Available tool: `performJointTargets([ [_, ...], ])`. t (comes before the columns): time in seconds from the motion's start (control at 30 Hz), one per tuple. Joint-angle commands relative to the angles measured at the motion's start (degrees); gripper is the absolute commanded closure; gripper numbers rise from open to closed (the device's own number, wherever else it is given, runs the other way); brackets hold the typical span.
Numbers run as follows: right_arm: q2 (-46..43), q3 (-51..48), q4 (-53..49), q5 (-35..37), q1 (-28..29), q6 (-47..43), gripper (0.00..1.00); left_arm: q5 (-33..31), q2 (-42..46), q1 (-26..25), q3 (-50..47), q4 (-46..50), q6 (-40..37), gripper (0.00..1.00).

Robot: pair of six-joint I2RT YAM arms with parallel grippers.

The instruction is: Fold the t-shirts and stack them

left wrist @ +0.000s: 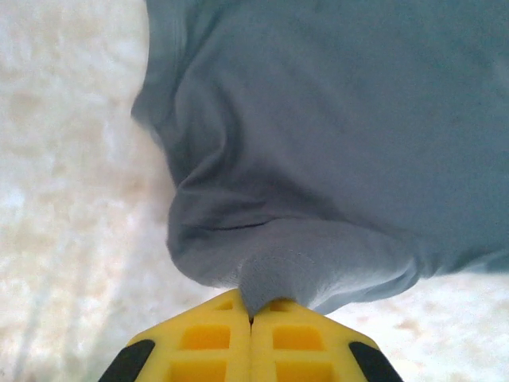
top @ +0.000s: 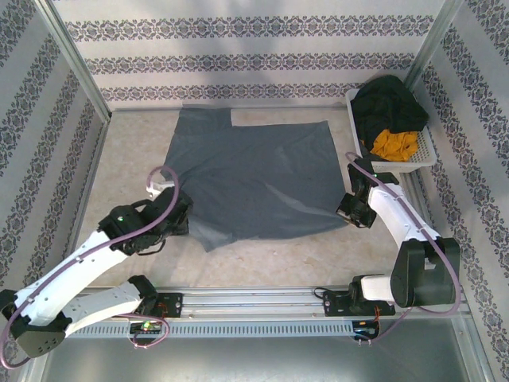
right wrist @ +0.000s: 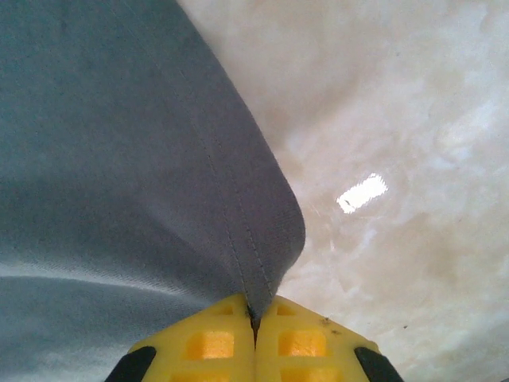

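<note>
Now left hand (left wrist: 251, 317), right hand (right wrist: 254, 316) each pinch shirt (top: 254, 171) edge. Small bite: shirt may slip if pulled fast.

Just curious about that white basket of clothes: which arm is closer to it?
Right. The right gripper pinches the shirt's edge close by the basket; the left gripper holds the shirt's opposite corner, far across the table.

You see the slate blue-grey cloth t-shirt (top: 254, 175) looking matt and soft, hem stitched; the pale marbled tabletop (right wrist: 413, 119) shines glossy; the white lattice basket (top: 406, 165), upper right, is plastic.
</note>
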State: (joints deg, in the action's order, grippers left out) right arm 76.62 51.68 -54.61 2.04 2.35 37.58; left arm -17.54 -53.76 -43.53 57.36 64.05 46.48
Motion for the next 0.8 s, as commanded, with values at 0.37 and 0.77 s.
performJointTargets([
  [0.37,11.61,12.26,0.24,-3.63,-1.29,7.92,1.0,1.98,-16.07,18.16,8.78,-17.71,-6.25,1.0],
  [0.77,27.72,31.14,0.19,-3.08,-0.9,8.87,1.0,7.35,-29.4,29.82,17.29,-28.74,-14.84,1.0],
])
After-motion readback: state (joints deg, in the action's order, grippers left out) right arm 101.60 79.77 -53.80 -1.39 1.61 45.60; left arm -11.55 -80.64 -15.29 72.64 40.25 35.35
